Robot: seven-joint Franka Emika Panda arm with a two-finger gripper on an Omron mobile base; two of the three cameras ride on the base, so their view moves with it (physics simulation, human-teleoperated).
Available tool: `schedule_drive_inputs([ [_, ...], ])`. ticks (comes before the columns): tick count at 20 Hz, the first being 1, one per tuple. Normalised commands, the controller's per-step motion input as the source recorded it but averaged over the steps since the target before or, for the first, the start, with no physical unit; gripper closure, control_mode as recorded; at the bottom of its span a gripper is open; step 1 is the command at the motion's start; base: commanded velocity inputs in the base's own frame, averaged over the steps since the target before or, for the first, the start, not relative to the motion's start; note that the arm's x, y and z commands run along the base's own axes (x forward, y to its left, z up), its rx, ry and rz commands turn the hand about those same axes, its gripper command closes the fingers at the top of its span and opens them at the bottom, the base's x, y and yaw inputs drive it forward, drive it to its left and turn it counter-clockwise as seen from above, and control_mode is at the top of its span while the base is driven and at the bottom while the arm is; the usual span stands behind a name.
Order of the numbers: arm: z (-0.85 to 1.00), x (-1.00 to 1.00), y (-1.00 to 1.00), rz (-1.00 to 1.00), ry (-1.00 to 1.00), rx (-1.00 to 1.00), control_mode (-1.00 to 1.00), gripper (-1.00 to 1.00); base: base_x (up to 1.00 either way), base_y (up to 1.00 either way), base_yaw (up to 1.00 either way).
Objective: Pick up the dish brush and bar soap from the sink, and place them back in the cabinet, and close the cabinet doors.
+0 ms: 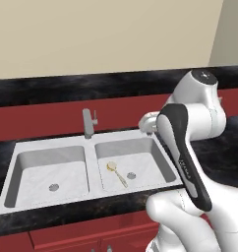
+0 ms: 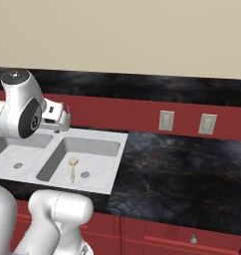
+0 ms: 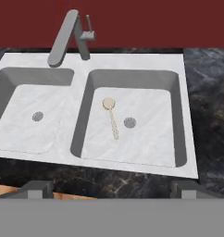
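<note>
The dish brush (image 3: pixel 111 118) is a thin pale-yellow stick with a small round head. It lies flat on the floor of the right basin of the white sink (image 3: pixel 132 60), just left of the drain, head toward the faucet. The base views show the dish brush (image 1: pixel 116 173) (image 2: pixel 72 168) in that same basin. My gripper (image 3: pixel 111 190) hangs open above the right basin, looking down, with its fingertips (image 3: pixel 37 189) wide apart and nothing between them. From the base cameras the gripper (image 1: pixel 148 123) (image 2: pixel 61 123) is well above the brush. The bar soap, the cabinet and the cabinet doors are out of view.
A grey faucet (image 1: pixel 88 123) stands behind the divider between the two basins. Black stone counter (image 2: pixel 182 169) stretches to the right of the sink. Two wall outlets (image 2: pixel 166 120) sit on the red backsplash. Red drawer fronts (image 2: pixel 192 239) run below the counter.
</note>
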Motion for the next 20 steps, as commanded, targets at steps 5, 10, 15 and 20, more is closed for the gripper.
schedule_drive_inputs([
  [5,-0.27,0.02,0.07,0.04,0.11,0.0,-1.0,-1.0,0.0,0.0,0.0],
  [10,-0.18,0.0,0.01,0.0,0.12,0.0,-1.0,-1.0,0.0,0.0,0.0],
  [15,-0.2,0.04,0.0,0.0,0.05,0.0,-1.0,-1.0,0.0,0.0,0.0],
  [20,-0.22,0.11,0.03,0.0,0.02,-0.01,-1.0,-1.0,0.0,0.0,0.0],
])
